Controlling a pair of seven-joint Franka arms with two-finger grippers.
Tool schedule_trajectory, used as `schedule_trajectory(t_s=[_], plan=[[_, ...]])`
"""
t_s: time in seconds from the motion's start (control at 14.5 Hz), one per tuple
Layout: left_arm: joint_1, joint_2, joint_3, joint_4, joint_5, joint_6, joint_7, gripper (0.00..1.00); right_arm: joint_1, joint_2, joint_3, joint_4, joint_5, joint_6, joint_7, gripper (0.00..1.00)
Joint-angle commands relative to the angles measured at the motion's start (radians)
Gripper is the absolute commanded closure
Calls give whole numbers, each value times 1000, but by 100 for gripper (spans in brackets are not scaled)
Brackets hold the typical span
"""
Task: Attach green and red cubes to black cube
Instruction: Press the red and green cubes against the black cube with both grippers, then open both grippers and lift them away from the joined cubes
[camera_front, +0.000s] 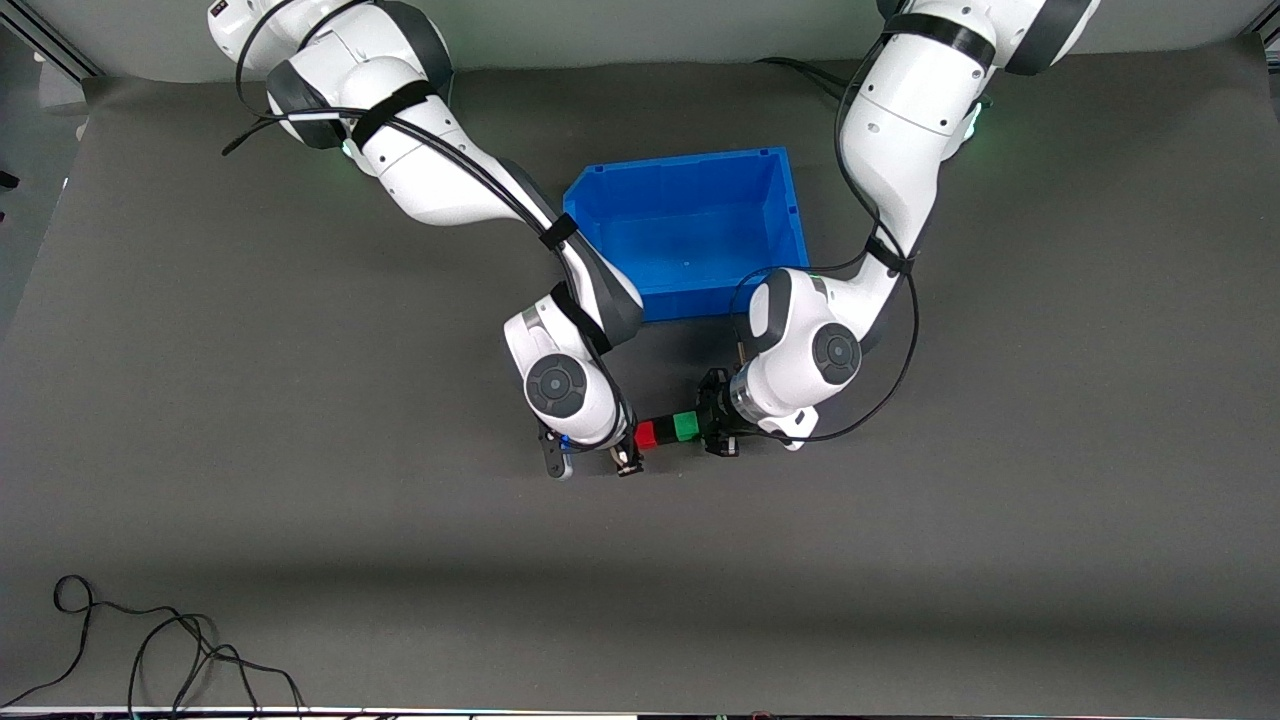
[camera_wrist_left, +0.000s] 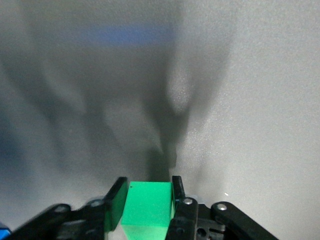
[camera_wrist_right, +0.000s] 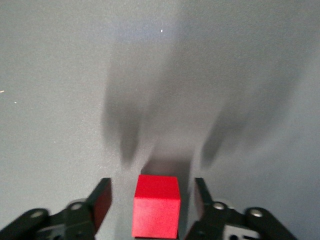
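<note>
Green cube (camera_wrist_left: 147, 207) between opening left gripper (camera_wrist_left: 146, 202); one red cube (camera_wrist_right: 156, 205) between open right gripper (camera_wrist_right: 151, 200)

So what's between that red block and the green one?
A black cube sits between the red cube and green cube; whether they touch is unclear.

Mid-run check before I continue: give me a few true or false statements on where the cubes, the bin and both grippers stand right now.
1. The left gripper is shut on the green cube. False: its fingers are opening around it.
2. The right gripper is clamped on the red cube. False: its fingers stand open, with gaps on both sides of the cube.
3. The blue bin holds a cube. False: no cube shows in it.
4. In the front view a dark block sits between the red and green cubes. True.
5. The cubes lie nearer the front camera than the bin. True.
</note>
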Motion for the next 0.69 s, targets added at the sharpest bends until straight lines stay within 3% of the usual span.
schedule_trajectory(t_s=[0.0, 0.28, 0.62], plan=[[-14, 19, 14, 30, 19, -1, -12, 0, -9, -24, -4, 16, -27, -92, -4, 0], [30, 7, 22, 23, 55, -21, 26, 0, -62, -146, -47, 3, -44, -235, -210, 0], [146, -83, 39, -5, 100, -235, 248, 0, -197, -350, -53, -66, -49, -437, -597, 0]])
